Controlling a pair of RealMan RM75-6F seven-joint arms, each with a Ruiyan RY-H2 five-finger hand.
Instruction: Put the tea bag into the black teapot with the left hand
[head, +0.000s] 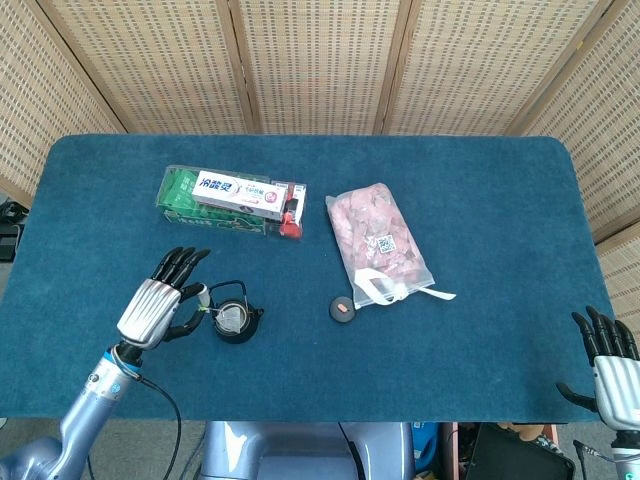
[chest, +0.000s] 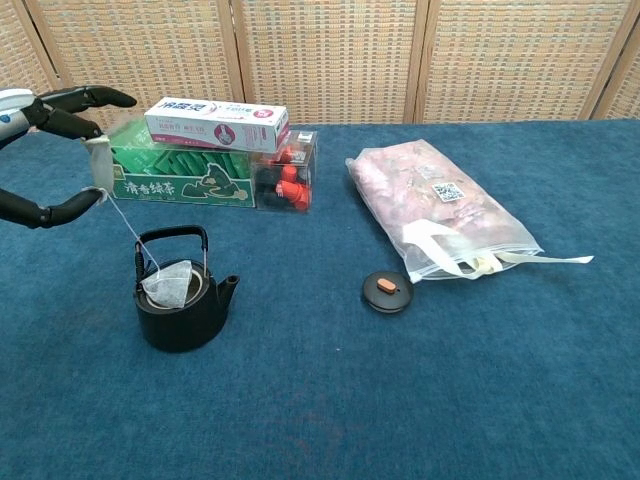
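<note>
The teapot (chest: 183, 309) stands just below and to the right of the left hand (head: 158, 305), lid off, spout pointing right toward the lid (chest: 387, 291), its handle arched upright over the mouth. The left hand pinches the tea bag's tag between thumb and a fingertip, the other fingers spread. From it the string slants down and right to the tea bag (chest: 168, 284), which sits at the mouth, partly sunk, its upper corner above the rim and its long axis tilted.

Likely trouble: the bag may catch on the rim or handle and flop outside, or the string may tug it out. The right hand (head: 606, 364), far off, holds nothing, fingers apart.
</note>
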